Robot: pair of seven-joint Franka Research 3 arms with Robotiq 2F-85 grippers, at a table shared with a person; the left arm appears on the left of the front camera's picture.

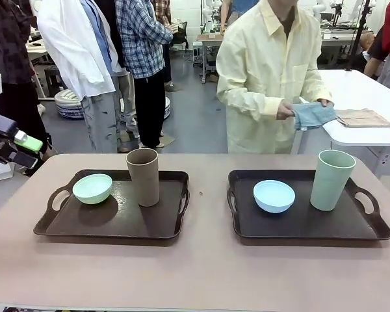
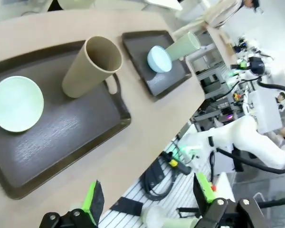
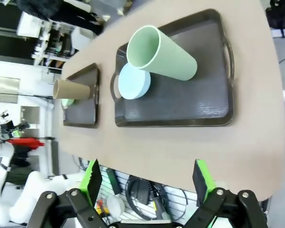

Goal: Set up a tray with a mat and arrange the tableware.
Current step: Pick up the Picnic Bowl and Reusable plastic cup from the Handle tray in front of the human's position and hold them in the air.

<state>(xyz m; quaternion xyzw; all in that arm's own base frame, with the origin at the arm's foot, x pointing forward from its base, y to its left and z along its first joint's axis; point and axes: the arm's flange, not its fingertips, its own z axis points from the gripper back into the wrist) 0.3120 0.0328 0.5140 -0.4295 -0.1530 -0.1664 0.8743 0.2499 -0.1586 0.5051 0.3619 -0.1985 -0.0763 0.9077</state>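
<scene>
The left gripper (image 2: 149, 194) and the right gripper (image 3: 147, 178) hover beside the table (image 1: 201, 273), off its edge, both released, jaws wide, grasping nothing.

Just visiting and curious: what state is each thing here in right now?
Mint green bowl: upright, empty, on left tray.
Brown tumbler: upright, empty, on left tray.
Light blue bowl: upright, empty, on right tray.
Pale green tumbler: upright, empty, on right tray.
Left gripper: open, empty.
Right gripper: open, empty.
Blue cloth: in the person's hands.
Tan mat: folded, on side table.
</scene>
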